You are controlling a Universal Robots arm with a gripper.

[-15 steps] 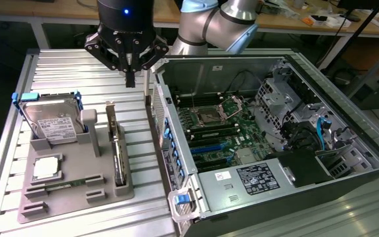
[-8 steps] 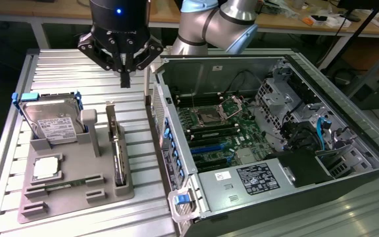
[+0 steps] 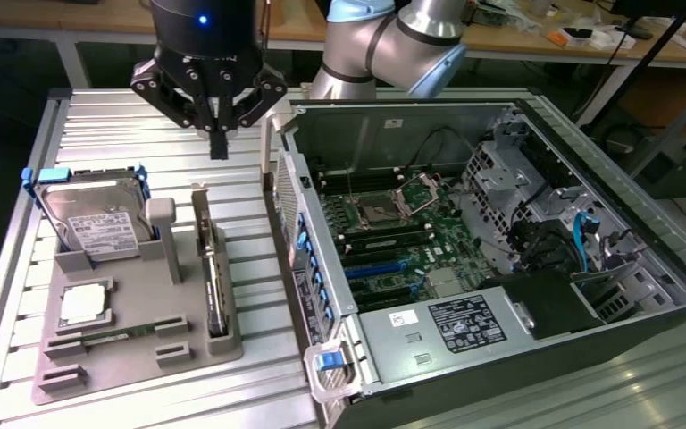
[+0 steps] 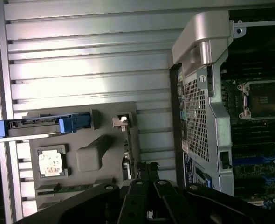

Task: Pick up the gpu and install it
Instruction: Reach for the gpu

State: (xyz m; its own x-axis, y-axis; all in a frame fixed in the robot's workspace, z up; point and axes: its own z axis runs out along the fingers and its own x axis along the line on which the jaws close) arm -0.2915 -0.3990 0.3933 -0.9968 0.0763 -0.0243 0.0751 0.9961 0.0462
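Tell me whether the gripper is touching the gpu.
Apart. The exterior view shows table slats between the gripper and the gpu standing in its gray holder.

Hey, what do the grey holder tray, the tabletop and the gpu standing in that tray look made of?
Holder tray: probably matte grey plastic; dull, no glints, blocky moulded slots. Tabletop: ribbed bare metal, likely aluminium; bright streaky reflections. Gpu: dark board seen edge-on with a silvery, seemingly metal end bracket; the rest is unclear.

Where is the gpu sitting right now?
In the exterior view the gpu stands on edge in the grey holder, between the hard drive on that view's left and the open computer case on its right.
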